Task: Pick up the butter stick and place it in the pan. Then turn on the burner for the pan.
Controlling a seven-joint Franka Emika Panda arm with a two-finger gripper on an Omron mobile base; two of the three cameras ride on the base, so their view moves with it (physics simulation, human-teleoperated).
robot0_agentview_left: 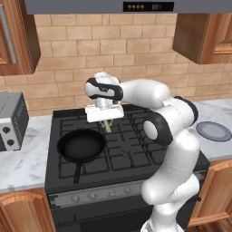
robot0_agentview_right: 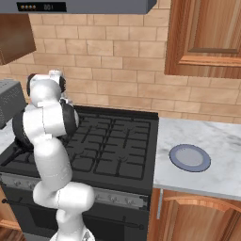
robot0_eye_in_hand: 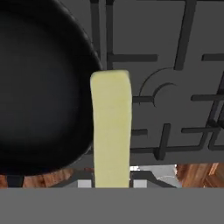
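The pale yellow-green butter stick (robot0_agentview_left: 107,126) hangs upright from my gripper (robot0_agentview_left: 106,120), which is shut on it a short way above the black cooktop (robot0_agentview_left: 136,145). The black pan (robot0_agentview_left: 81,145) sits on the front-left burner, its handle (robot0_agentview_left: 77,172) pointing toward the stove's front. The stick is just past the pan's right rim, over the grates. In the hand view the butter stick (robot0_eye_in_hand: 111,131) rises from my gripper (robot0_eye_in_hand: 111,183), with the pan (robot0_eye_in_hand: 39,87) to its left and a bare neighbouring burner (robot0_eye_in_hand: 162,94) to its right. The pan covers its own burner.
A row of knobs (robot0_agentview_left: 90,195) runs along the stove's front panel. A grey appliance (robot0_agentview_left: 11,120) stands on the left counter. A grey-blue plate (robot0_agentview_left: 213,131) (robot0_agentview_right: 189,157) lies on the right counter. A range hood (robot0_agentview_left: 136,6) hangs overhead.
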